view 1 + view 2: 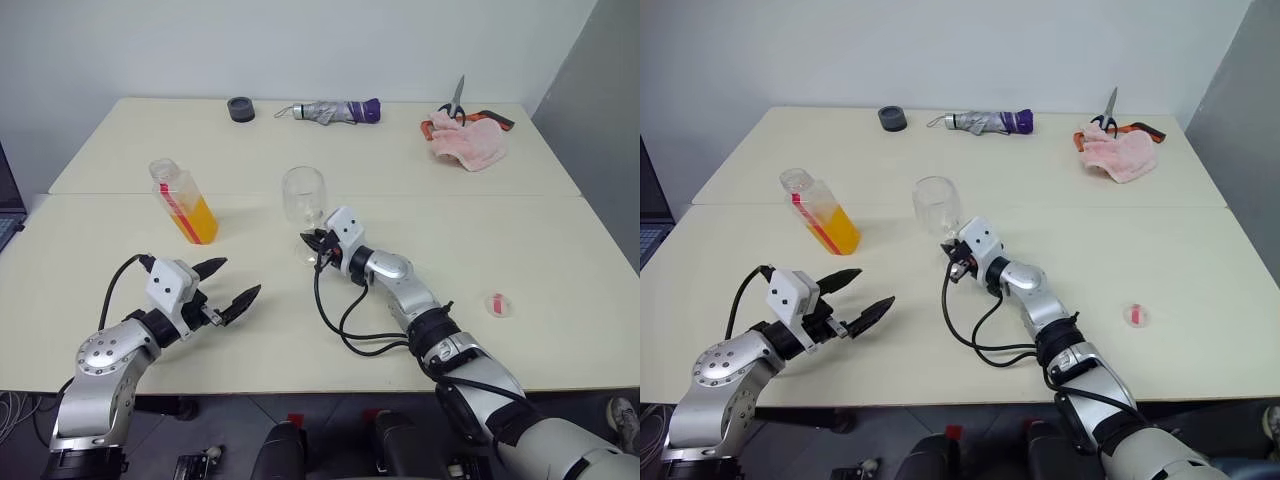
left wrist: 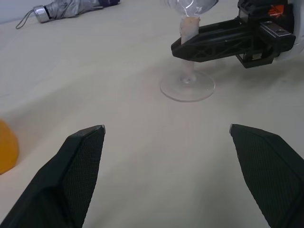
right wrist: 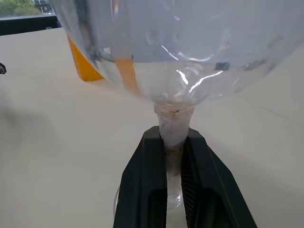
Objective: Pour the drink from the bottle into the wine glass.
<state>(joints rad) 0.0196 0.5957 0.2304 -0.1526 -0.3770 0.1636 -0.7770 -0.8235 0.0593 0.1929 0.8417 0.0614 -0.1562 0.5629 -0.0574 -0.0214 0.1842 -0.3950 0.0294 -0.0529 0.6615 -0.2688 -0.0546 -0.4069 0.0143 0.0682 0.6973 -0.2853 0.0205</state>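
Pale tabletop carries the bottle [image 1: 182, 203] of orange drink [image 1: 197, 221], cap off, at about ten o'clock from the wine glass [image 1: 303, 198]; the glass looks light, slick and breakable, so its stem seems the safest hold, and the right gripper [image 3: 174, 156] is clamped there. The right wrist view shows that pinch up close, while the head views show the left gripper [image 1: 229, 287] hanging with jaws wide apart near the table's front edge.

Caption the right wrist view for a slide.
Right end effector shut on the thin stem of the clear stemmed wine glass, orange-filled plastic bottle behind.
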